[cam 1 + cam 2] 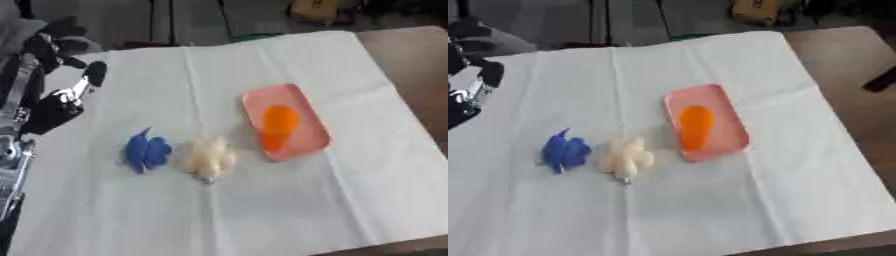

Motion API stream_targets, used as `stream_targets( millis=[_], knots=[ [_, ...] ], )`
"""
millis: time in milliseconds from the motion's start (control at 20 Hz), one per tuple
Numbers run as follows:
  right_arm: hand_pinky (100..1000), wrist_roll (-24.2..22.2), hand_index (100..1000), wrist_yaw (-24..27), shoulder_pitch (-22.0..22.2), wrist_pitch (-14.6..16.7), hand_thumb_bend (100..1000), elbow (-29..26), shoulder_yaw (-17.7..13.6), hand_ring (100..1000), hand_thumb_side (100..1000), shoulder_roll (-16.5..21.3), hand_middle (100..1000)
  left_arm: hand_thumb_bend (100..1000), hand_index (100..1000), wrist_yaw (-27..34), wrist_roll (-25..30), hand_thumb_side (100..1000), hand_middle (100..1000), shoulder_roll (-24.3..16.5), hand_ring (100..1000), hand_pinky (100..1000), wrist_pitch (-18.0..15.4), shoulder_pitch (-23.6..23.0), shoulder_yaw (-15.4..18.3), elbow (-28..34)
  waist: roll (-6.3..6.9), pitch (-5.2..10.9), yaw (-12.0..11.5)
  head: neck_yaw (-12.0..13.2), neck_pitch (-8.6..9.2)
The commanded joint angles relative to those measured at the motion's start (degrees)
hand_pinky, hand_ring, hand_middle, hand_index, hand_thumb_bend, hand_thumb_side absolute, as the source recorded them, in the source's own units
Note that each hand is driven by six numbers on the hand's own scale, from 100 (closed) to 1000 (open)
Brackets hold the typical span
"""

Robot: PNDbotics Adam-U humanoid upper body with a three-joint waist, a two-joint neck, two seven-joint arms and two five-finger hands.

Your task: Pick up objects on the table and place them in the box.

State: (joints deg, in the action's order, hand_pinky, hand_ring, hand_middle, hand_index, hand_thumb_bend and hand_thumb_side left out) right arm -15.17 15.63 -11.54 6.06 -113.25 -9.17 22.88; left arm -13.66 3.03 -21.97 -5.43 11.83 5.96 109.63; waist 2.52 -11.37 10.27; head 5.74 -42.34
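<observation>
A shallow pink box [302,97] lies on the white cloth right of centre, and an orange object [279,125] rests inside it. Left of the box, a cream soft object [207,156] and a blue soft object [145,151] sit side by side on the cloth. My left hand [63,102], black with silver parts, hovers at the cloth's left edge, up and to the left of the blue object. It is open and holds nothing. At the right edge of the right eye view a dark sliver, seemingly my right hand [881,80], shows over the bare table.
The white cloth [289,210] covers most of the brown table [420,65], which is bare on the right. My left arm [13,150] runs down the left edge. Dark stands and a yellowish item [315,7] are beyond the far edge.
</observation>
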Motion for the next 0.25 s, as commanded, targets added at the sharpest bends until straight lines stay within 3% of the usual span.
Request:
stream_targets(
  millis=[50,250],
  knots=[
    [557,0.03,742,-0.55,-0.58,0.07,100,-0.93,-0.45,485,702,1.41,827,449,930,-0.02,-0.5,562,793,-0.2,773,658,0.11,-0.27,1.1,1.67,-0.24,0.76,0.02,-0.13,-0.19],
    [549,0.09,743,-0.61,-0.32,-0.03,100,-0.78,-0.6,483,704,1.27,828,445,930,0.1,-0.59,568,793,0.56,773,658,0.35,-0.49,1.18,1.63,-0.25,0.76,-0.06,-0.14,-0.18]
  ],
)
